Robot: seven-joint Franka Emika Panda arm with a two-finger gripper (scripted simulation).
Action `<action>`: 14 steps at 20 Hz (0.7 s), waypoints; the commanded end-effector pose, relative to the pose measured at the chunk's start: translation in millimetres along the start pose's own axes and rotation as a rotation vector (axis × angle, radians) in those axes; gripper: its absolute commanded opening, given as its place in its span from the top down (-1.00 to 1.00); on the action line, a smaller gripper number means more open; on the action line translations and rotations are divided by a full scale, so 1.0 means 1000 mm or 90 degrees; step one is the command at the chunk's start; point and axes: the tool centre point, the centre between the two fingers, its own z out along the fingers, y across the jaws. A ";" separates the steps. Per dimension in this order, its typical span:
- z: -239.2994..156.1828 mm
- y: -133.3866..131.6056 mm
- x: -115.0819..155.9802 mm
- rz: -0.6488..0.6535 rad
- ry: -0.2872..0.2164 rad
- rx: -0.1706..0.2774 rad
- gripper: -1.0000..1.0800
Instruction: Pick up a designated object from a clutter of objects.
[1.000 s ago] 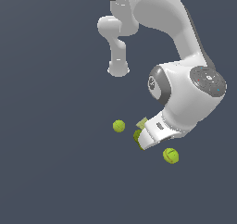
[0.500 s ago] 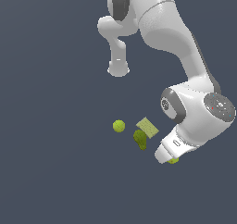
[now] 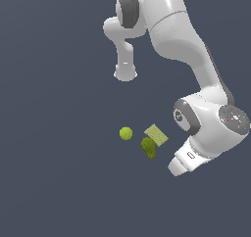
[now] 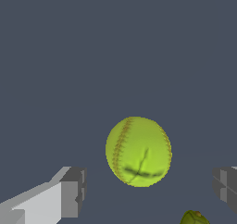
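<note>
Lowered since before, wide-open empty pincer (image 4: 148,190) above the seamed ball (image 4: 138,151).

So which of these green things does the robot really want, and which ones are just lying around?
For the job:
- the big stitched ball
- the gripper, fingers open above it, not touching

Just lying about:
- the small plain ball
- the flat pale-green pad
- the dark green lumpy piece, touching the pad's edge
</note>
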 end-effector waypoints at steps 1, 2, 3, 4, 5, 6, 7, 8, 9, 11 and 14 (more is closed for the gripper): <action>0.001 0.000 0.000 0.000 0.000 0.000 -0.92; 0.004 0.000 0.000 0.000 0.000 0.000 -0.92; 0.007 0.000 0.000 0.000 0.000 0.000 -0.92; 0.011 0.000 0.000 0.000 0.000 0.000 -0.92; 0.015 0.000 0.000 0.000 0.000 0.000 -0.92; 0.021 0.000 0.000 0.000 0.001 0.000 -0.92; 0.027 0.000 0.000 -0.001 0.001 0.000 -0.92; 0.034 0.000 0.000 -0.001 0.001 0.000 -0.92; 0.039 0.000 0.000 -0.001 0.001 0.000 -0.92; 0.047 0.000 0.000 -0.001 0.001 0.000 -0.92; 0.052 0.000 0.000 -0.001 0.001 0.000 -0.92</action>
